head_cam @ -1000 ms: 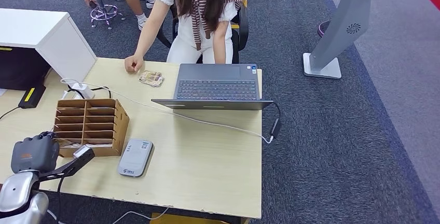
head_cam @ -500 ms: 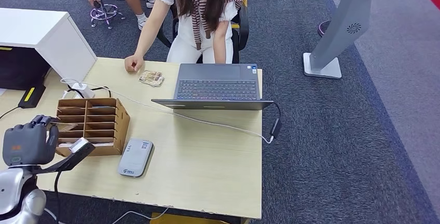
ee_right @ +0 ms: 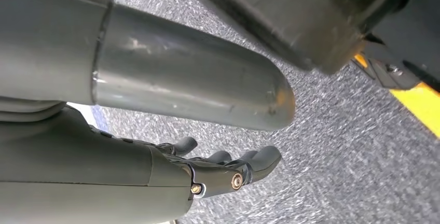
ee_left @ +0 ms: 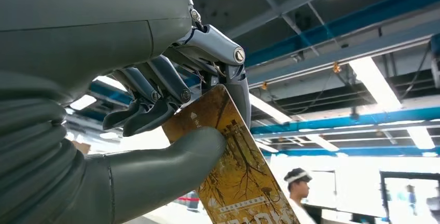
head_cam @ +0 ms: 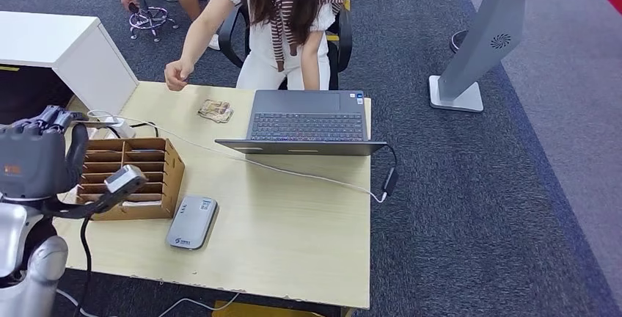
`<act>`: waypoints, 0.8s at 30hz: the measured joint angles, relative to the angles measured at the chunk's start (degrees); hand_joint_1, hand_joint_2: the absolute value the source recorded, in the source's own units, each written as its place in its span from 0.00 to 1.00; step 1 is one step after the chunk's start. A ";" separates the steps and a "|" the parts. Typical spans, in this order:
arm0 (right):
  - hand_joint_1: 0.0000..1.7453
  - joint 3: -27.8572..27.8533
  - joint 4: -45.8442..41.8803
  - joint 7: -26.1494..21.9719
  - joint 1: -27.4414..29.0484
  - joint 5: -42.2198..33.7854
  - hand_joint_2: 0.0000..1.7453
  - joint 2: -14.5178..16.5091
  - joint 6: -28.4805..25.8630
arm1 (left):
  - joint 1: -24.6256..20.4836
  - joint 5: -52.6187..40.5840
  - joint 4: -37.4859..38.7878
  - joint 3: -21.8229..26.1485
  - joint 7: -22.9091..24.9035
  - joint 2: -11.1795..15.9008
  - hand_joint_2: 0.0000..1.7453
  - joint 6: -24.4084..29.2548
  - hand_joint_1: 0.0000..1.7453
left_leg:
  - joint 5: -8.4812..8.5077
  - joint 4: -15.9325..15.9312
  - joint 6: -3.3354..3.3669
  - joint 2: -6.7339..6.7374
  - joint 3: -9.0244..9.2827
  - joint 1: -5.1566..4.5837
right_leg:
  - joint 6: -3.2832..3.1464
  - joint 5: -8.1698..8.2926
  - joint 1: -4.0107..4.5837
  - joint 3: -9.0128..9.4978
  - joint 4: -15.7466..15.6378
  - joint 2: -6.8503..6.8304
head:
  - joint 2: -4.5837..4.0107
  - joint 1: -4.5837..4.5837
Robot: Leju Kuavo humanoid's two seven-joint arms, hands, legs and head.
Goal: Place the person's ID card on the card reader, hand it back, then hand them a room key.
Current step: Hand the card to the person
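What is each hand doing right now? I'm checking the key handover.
Left hand: holding a yellow-brown room key card.
Right hand: open, empty, hanging over the carpet.

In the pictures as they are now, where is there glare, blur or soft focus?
Head view: even light, sharp, no glare on the table. Left wrist view: it looks up at bright ceiling lamps that bloom white; the card in the left hand is sharp, the person behind is soft. Right wrist view: the right hand is sharp, the dark part above it is blurred.
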 joint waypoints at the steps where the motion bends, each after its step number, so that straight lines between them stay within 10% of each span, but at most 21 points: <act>1: 0.00 0.11 0.00 -0.03 -0.12 0.25 0.00 0.04 0.27 | -2.21 -1.56 2.23 -0.66 0.65 -0.11 1.00 0.09 1.00 | 0.04 0.00 -0.01 0.00 0.00 0.00 | -0.01 0.05 0.00 0.01 0.00 0.01 | 0.00 -0.01; 12: 0.00 1.19 0.04 0.40 -0.96 0.71 0.00 0.47 2.16 | -23.72 -10.62 33.18 -9.17 4.49 -4.13 1.00 3.20 1.00 | 0.22 0.03 0.00 0.09 -0.09 -0.02 | -0.02 0.36 -0.01 -0.10 0.00 0.12 | 0.00 0.00; 22: 0.00 1.32 0.05 1.58 -0.94 0.67 0.00 0.47 2.27 | -30.88 -11.54 44.73 -11.91 5.78 -6.97 1.00 3.15 1.00 | 0.21 0.03 0.00 0.16 -0.13 -0.02 | -0.02 0.36 -0.01 -0.18 0.00 0.25 | 0.00 -0.01; 24: 0.00 1.33 0.07 1.77 -0.91 0.67 0.00 0.47 2.11 | -31.20 -11.66 45.63 -12.09 6.04 -7.19 1.00 3.16 0.59 | 0.21 0.03 0.00 0.19 -0.13 -0.02 | -0.02 0.36 -0.01 -0.19 0.00 0.28 | 0.00 -0.01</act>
